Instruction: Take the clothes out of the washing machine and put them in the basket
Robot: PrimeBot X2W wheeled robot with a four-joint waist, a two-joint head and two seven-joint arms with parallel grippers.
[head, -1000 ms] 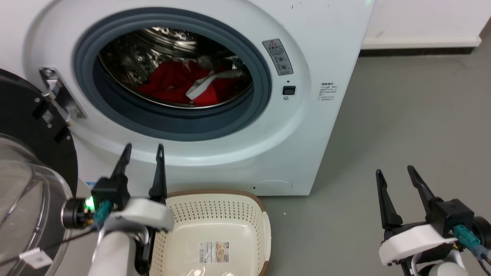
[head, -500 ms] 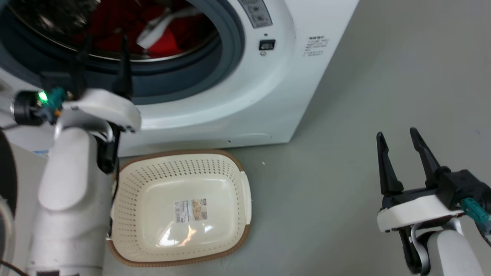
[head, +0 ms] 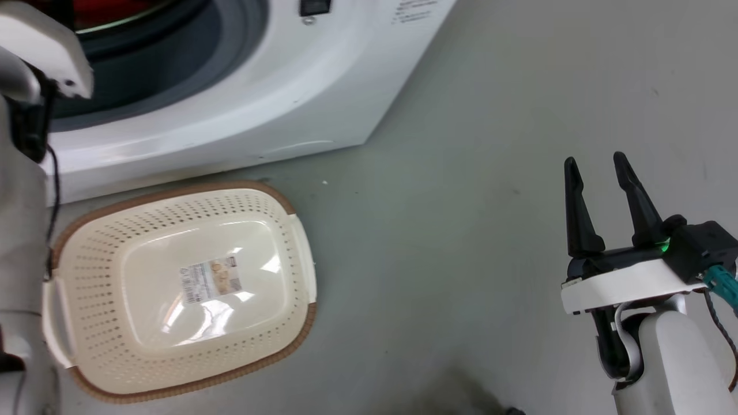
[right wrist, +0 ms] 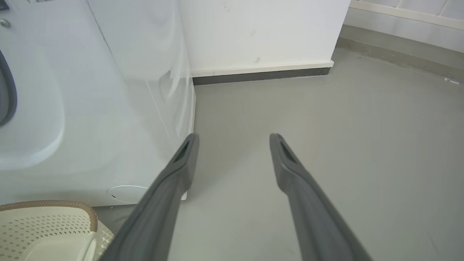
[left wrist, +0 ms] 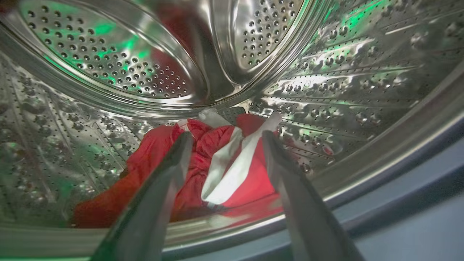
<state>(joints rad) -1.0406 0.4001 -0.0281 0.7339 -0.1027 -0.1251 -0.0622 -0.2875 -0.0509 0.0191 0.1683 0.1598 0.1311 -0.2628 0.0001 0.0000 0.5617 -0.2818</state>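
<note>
Red clothes (left wrist: 203, 170) with white bands lie at the bottom of the steel drum of the washing machine (head: 230, 109). In the left wrist view my left gripper (left wrist: 224, 139) is open inside the door opening, its fingers pointing at the clothes and short of them. A sliver of red clothes (head: 109, 8) peeks at the head view's top edge. The cream basket (head: 75, 276) with a brown rim stands empty on the floor before the machine. My right gripper (head: 595, 164) is open over bare floor at the right, holding nothing.
The grey gasket (head: 173, 57) rings the drum opening. My left forearm (head: 20, 242) runs up the left edge, beside the basket. A white wall with a dark skirting (right wrist: 261, 74) stands behind the machine. Grey floor (head: 461, 230) spreads to the right.
The head camera has tilted down and right, so machine and basket shifted up and left in view. My left arm has reached into the drum opening. The right gripper stays open.
</note>
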